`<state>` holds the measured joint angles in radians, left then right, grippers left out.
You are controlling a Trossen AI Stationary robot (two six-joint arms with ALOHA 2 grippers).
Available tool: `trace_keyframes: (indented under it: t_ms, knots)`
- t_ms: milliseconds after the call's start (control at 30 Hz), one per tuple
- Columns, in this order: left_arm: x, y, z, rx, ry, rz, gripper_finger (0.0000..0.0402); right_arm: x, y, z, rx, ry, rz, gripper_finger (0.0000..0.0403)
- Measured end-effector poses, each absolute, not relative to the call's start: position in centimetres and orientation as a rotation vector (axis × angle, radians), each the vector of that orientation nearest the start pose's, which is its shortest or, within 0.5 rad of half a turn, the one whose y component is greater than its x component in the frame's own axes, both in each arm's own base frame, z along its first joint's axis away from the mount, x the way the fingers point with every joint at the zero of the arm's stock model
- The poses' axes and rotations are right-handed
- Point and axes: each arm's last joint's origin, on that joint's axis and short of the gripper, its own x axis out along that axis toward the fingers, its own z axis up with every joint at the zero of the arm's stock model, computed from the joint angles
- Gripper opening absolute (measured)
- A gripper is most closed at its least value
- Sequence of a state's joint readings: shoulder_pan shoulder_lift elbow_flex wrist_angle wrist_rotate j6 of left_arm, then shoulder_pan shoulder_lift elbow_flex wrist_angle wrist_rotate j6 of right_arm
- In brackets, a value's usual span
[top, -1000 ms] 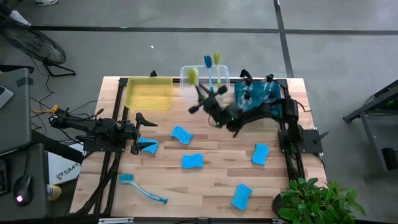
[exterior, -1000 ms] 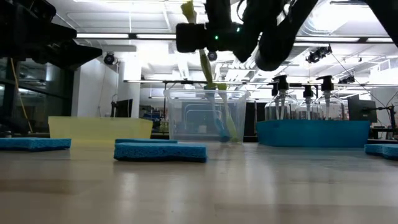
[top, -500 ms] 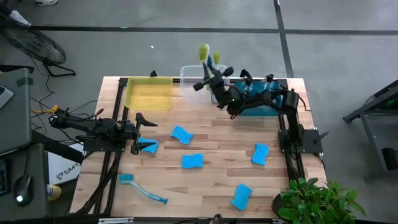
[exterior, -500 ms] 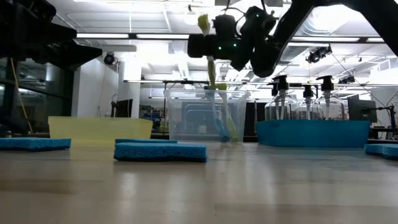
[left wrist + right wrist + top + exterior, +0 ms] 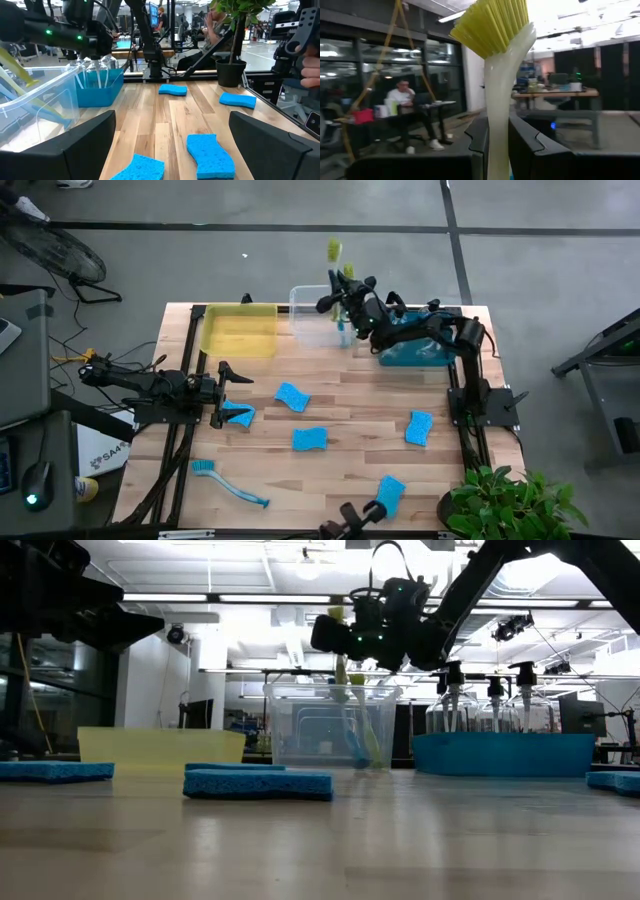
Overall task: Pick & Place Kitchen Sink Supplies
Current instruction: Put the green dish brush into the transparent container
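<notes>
Over the bench (image 5: 340,405), right tool (image 5: 340,292) hovers above the clear bin (image 5: 305,315), clenched on the upright yellow brush (image 5: 495,75). Left tool (image 5: 228,392) waits released by a blue sponge (image 5: 241,416).

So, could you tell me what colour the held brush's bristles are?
Yellow bristles, best in the right wrist view.

Two dark fingers (image 5: 60,150) of the left gripper (image 5: 170,150) stand wide apart at the near edge. Between them, four blue sponges (image 5: 210,154) lie on the wooden table (image 5: 150,115). A clear bin (image 5: 35,107) holds brush handles, beside a teal bin (image 5: 100,85) of spray bottles (image 5: 92,67). A potted plant (image 5: 232,30) stands beyond.
</notes>
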<state>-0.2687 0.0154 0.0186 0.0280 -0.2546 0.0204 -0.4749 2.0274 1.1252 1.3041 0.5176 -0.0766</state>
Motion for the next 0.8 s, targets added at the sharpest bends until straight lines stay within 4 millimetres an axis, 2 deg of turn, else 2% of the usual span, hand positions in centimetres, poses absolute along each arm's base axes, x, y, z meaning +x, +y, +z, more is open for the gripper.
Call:
trace_keyframes:
  t_ms: [133,400,567,800]
  knots:
    - [9.5,-1.9,17.1,0.012,-0.030,-0.014,0.0382,37.2,-20.8,22.2,-0.053,-0.343,-0.969,0.0036]
    - [9.5,-1.9,17.1,0.012,-0.031,-0.014,0.0382,39.4,-21.7,22.8,-0.049,-0.253,-0.938,0.0037]
    - [9.5,-1.9,17.1,0.012,-0.031,-0.014,0.0382,39.6,-22.1,22.0,-0.002,-0.247,-0.940,0.0038]
    - [9.5,-1.9,17.1,0.012,-0.031,-0.014,0.0382,39.6,-22.1,21.7,0.002,-0.219,-0.946,0.0060]
